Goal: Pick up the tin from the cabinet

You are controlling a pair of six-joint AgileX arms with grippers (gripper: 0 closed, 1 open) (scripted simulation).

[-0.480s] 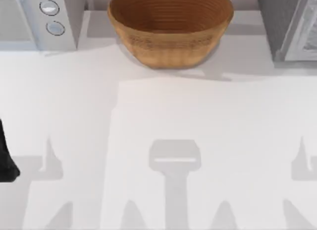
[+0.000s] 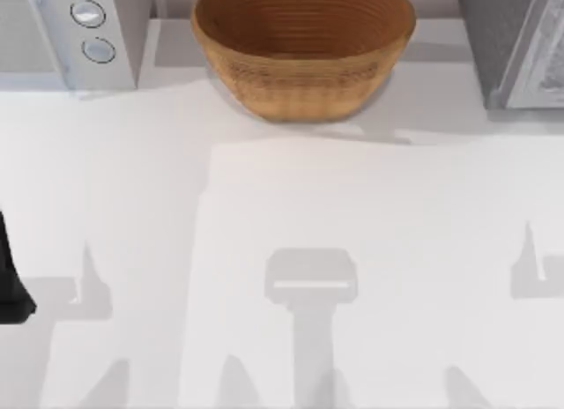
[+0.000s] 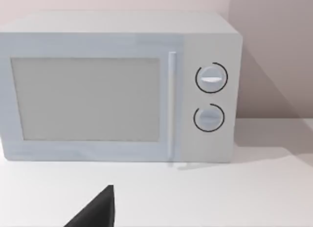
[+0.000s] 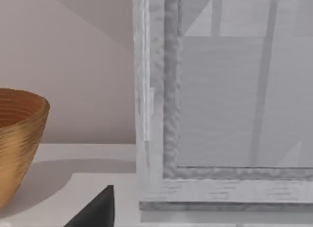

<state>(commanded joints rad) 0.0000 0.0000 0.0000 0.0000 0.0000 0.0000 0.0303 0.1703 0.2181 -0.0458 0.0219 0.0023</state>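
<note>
The tin is hidden. The cabinet (image 2: 520, 48) stands at the table's back right corner, grey with a white rough frame. In the right wrist view the cabinet (image 4: 225, 114) is close ahead, its white-framed front panel pale and blank. A dark part of my right gripper (image 4: 98, 211) shows low in that view, over the table short of the cabinet's base. My left arm (image 2: 11, 286) is parked at the table's left edge, and a dark part of my left gripper (image 3: 98, 213) points at the microwave.
A brown woven basket (image 2: 304, 52) stands at the back middle, and its side (image 4: 14, 144) also shows beside the cabinet. A white microwave (image 2: 62, 34) with two dials (image 3: 211, 97) stands at the back left, door shut. The white table (image 2: 282, 215) is bare in front.
The arm shadow at the table's right side has shifted a little left and toward the back. The left arm, basket, microwave and cabinet have not moved.
</note>
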